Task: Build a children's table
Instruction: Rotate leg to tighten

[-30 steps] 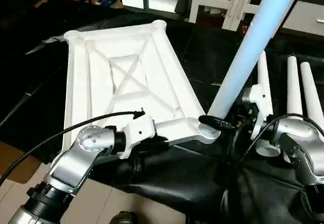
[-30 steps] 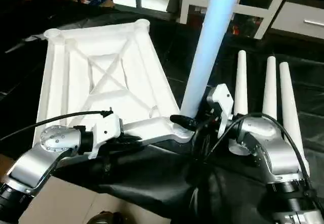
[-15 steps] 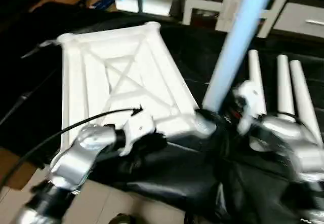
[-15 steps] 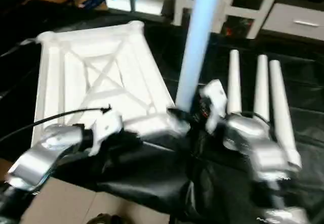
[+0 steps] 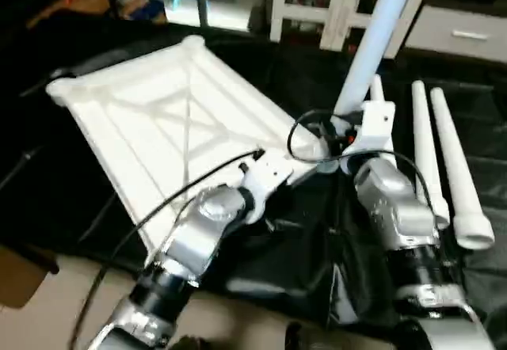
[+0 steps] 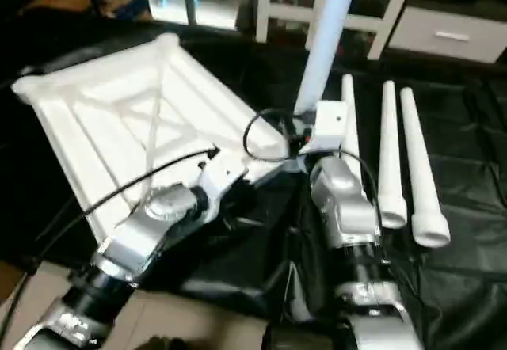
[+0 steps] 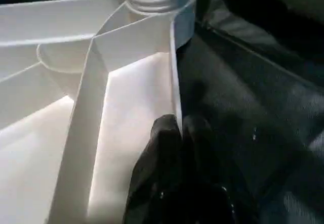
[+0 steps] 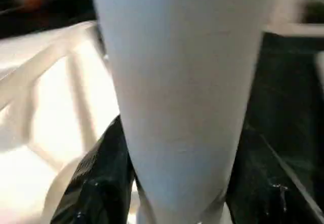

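Black-draped work table (image 5: 317, 81), white shelving (image 5: 333, 9)

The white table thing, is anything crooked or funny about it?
Yes. The tabletop lies upside down, ribs up, skewed across the black table. One leg already stands in its near corner socket, leaning a little, with the right hand around it. Three spare legs lie beside it.

A table (image 5: 71, 184) draped in black cloth carries a white plastic tabletop (image 5: 150, 120) lying ribbed underside up, while three loose white tube legs (image 6: 388, 156) rest side by side on the cloth just to its right
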{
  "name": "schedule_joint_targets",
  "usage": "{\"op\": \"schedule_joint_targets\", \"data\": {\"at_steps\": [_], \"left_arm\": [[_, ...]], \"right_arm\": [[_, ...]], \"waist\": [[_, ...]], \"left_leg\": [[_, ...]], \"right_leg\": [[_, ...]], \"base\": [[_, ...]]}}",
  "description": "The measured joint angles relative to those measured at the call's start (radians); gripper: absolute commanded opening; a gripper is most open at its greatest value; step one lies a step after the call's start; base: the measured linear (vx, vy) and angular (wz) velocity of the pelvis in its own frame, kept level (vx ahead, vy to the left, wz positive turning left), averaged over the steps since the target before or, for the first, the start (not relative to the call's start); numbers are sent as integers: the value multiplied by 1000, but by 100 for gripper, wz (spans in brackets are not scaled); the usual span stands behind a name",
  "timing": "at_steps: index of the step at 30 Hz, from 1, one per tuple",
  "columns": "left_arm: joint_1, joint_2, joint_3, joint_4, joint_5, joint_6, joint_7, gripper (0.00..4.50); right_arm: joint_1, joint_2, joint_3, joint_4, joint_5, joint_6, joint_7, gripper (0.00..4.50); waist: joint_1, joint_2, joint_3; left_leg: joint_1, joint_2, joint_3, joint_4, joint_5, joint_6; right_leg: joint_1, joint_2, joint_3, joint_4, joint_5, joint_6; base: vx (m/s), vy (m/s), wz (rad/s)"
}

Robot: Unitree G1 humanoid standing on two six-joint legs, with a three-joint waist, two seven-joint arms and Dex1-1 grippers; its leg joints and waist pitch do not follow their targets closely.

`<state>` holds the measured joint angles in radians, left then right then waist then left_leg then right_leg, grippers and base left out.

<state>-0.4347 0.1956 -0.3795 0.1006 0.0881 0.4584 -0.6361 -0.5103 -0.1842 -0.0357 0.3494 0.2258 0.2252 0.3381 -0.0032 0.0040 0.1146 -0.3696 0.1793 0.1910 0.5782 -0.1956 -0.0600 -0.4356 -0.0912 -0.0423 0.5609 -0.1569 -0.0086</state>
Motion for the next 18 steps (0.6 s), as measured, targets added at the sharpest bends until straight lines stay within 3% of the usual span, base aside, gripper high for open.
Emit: {"op": "schedule_joint_targets", "data": {"at_steps": [2, 6, 12, 18], "left_arm": [[18, 71, 5, -23, -19, -49, -65, 0], [78, 195, 20, -89, -72, -138, -226, 0], [106, 258, 41, -112, -126, -178, -303, 0], [113, 277, 42, -102, -136, -204, -321, 0]], "right_arm": [[29, -50, 27, -46, 12, 1, 111, 265], [113, -192, 73, -156, 68, 0, 365, 306], [140, -285, 74, -231, 118, 3, 519, 318], [162, -351, 72, -259, 151, 6, 613, 318]], "waist": [[4, 0, 0], [31, 6, 1], [39, 7, 2], [41, 8, 2]], "left_leg": [[1, -1, 1, 0, 0, 0], [2, 5, 9, -7, 1, 1], [-1, 7, 12, -7, -1, 12], [2, 8, 11, -4, 0, 12]], "right_leg": [[0, 0, 2, 0, 18, -1], [-1, 0, 2, 3, 23, 3], [-8, 1, 1, 16, 8, -11], [-5, 1, 1, 17, 7, -11]], "base": [[0, 0, 0], [71, -30, 9], [35, -4, 0], [0, 0, 0]]}}
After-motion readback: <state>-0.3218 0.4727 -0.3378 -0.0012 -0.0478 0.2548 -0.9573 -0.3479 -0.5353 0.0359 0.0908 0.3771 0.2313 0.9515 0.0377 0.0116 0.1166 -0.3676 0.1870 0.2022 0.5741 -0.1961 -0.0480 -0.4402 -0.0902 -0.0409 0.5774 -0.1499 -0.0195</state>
